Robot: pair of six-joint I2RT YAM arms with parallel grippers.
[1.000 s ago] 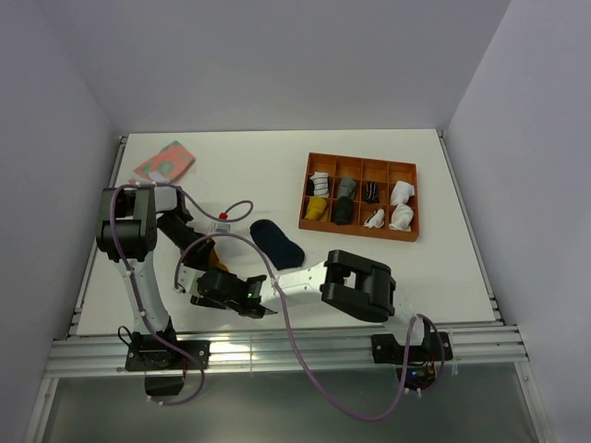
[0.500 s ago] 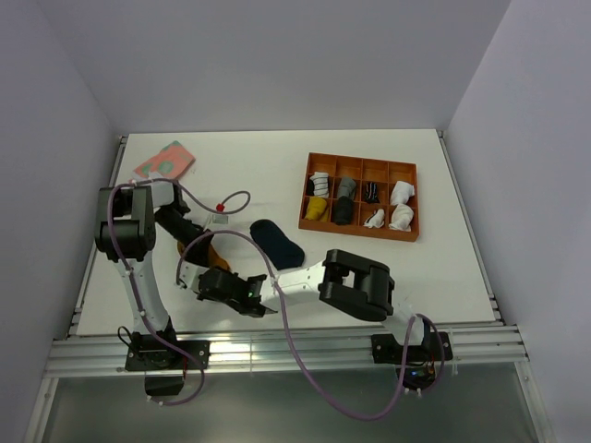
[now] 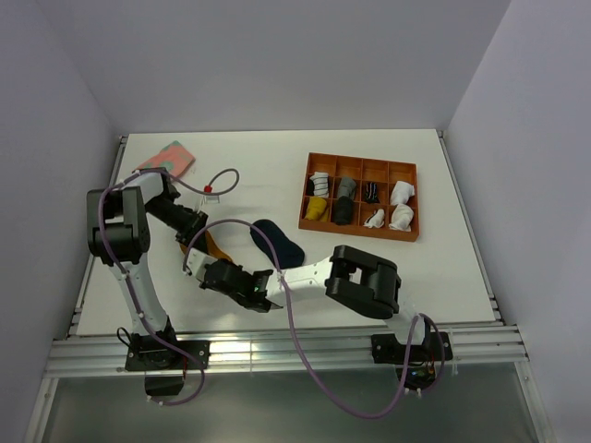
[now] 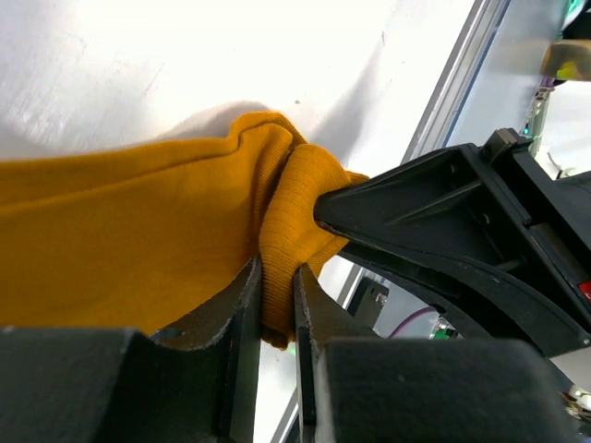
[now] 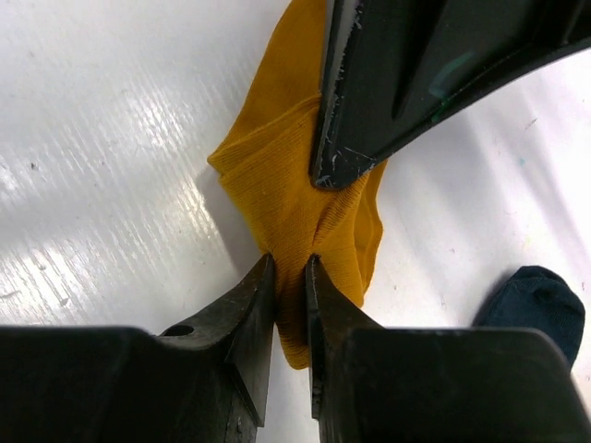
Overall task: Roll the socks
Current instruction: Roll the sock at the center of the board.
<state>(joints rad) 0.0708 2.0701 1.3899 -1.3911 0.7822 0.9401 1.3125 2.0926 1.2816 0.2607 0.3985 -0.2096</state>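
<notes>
Top view: working the mustard sock near-left on the table, leaving the navy sock unrolled just beside it. Left wrist: clamping a bunched fold in the left gripper. Right wrist: pinching the sock's edge in the right gripper; seemingly just starting the roll.

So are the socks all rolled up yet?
Not yet. Only the socks in the box look rolled so far. In hand: the left fingers and the right fingers both pinch the orange sock, which is bunched at one end. Left to do: rolling it up, then the navy sock, which lies unrolled with no fingers on it.
</notes>
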